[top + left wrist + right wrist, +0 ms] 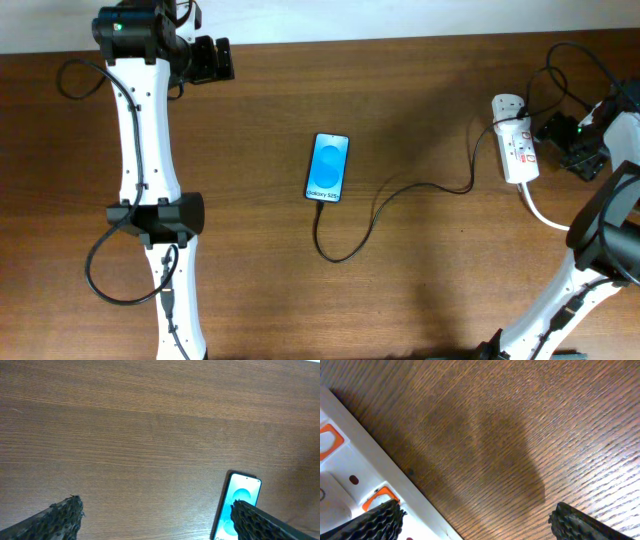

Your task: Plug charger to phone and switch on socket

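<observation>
- You are on the last step, by my reading: the charger (400, 190) runs as a thin black cable from the white adapter (507, 104) to the near end of the phone (328, 168). It looks seated there, though the joint is too small to be sure.
- The phone lies flat on the table (420, 80), screen up and lit blue.
- The socket (516, 150) lies well to the right of the phone, its long side roughly parallel to the phone's, with the adapter in the end farther from you.
- Your right pincer (477, 509) hangs at the side of the socket farthest from the phone. Its jaws are spread wide with nothing between them. One finger (375, 520) sits over the socket's edge just beside a red-marked switch (377, 497); whether it touches, you cannot tell.
- Your left pincer (156, 505) is parked far to the left of the phone, toward the back of the table. It too gapes wide and holds nothing.
- I cannot tell from these views whether any switch is already on.
- Next, you need one fingertip brought onto the switch that serves the adapter's outlet, then a short firm press down. Closing the jaws first would likely give a stiffer, narrower tip.
- Watch that the press does not skid the light socket across the table or tug the cable out of the phone.
</observation>
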